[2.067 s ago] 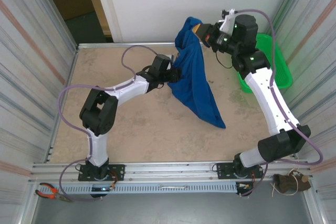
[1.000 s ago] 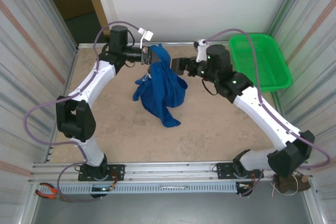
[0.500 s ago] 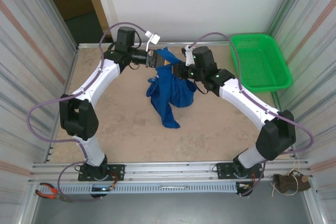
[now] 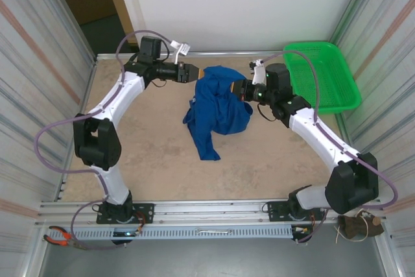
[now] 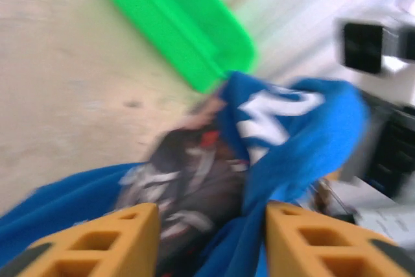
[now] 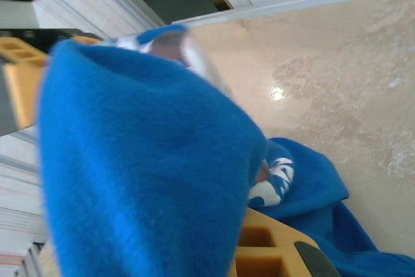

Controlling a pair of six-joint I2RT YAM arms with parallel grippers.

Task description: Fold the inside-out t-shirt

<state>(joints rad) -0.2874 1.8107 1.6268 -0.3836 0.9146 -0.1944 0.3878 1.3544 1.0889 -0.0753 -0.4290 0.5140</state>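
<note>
The inside-out t-shirt (image 4: pixel 217 102) is a royal-blue bunch on the far middle of the counter (image 4: pixel 149 154), between the 2 arms. Its upper edge is lifted at the right claw (image 4: pixel 241 89), and the rest sags to the counter, with 1 narrow tail trailing toward the near side.

The right claw is clenched on the t-shirt. In the right wrist view, blue cloth (image 6: pixel 142 160) drapes thickly over the claw, an orange finger (image 6: pixel 259 251) shows under it, and a white printed graphic (image 6: pixel 272 180) sits on a lower fold.

The left claw (image 4: pixel 192 72) hovers just beside the shirt's far-left edge, and its jaws stand apart, gripping nothing. In the blurred left wrist view, its 2 orange fingers (image 5: pixel 123 238) frame the cloth ahead (image 5: pixel 311 128), which shows white lettering (image 5: pixel 266 118) and a darker patch with reddish marks.

A green plastic mesh basket (image 4: pixel 321 76) sits at the far right corner, well apart from the shirt.
</note>
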